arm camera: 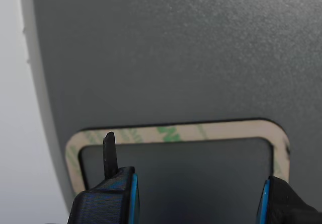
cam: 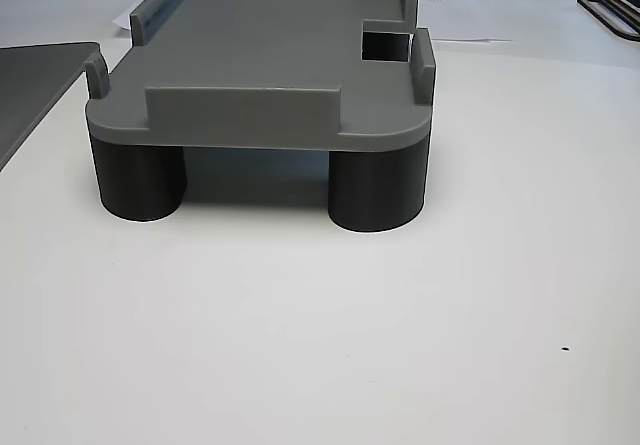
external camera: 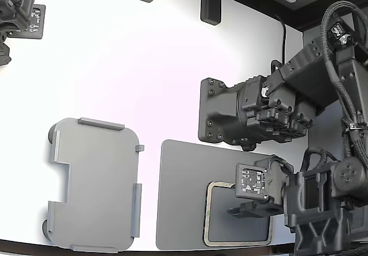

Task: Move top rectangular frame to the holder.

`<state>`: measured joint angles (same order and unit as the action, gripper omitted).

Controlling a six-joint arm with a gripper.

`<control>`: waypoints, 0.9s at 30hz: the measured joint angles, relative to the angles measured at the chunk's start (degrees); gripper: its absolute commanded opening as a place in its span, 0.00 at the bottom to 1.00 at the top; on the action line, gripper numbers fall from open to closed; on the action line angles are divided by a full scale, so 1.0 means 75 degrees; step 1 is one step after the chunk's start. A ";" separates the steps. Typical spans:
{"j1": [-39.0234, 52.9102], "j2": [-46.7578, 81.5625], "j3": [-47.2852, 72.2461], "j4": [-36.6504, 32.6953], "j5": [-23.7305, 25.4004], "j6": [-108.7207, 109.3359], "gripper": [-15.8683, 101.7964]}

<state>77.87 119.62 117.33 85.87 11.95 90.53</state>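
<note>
The top rectangular frame (external camera: 206, 216) is a thin tan outline with green mottling, lying flat on the dark grey mat (external camera: 181, 193) near the table's front edge. In the wrist view the frame (arm camera: 176, 132) lies just ahead of my fingers on the mat (arm camera: 166, 58). My gripper (external camera: 244, 210) hovers over the frame's open centre. It is open and empty (arm camera: 196, 204), with its blue-edged fingers (arm camera: 108, 196) wide apart. The holder (external camera: 92, 184) is a light grey plate with raised tabs at the exterior view's left. In the other view the holder (cam: 260, 65) stands on black round legs.
A second arm's black head (external camera: 241, 115) hangs over the table just behind the mat, at the exterior view's right. Black fixtures (external camera: 210, 6) stand at the back, and a device (external camera: 20, 11) is at the back left. The table's front edge runs right below the mat.
</note>
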 measured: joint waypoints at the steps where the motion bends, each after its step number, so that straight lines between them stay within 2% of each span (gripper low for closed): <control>1: 0.0129 0.0059 0.0176 -0.0023 0.0012 0.0117 0.98; 11: 0.1008 -0.0305 0.0727 -0.0152 -0.0422 0.0645 0.98; 20: 0.1090 -0.0469 0.1090 -0.0586 -0.0832 0.0199 0.97; 27: 0.1102 -0.0773 0.1477 -0.0937 -0.0891 -0.0012 0.94</control>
<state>86.13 113.82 128.41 78.84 5.27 90.44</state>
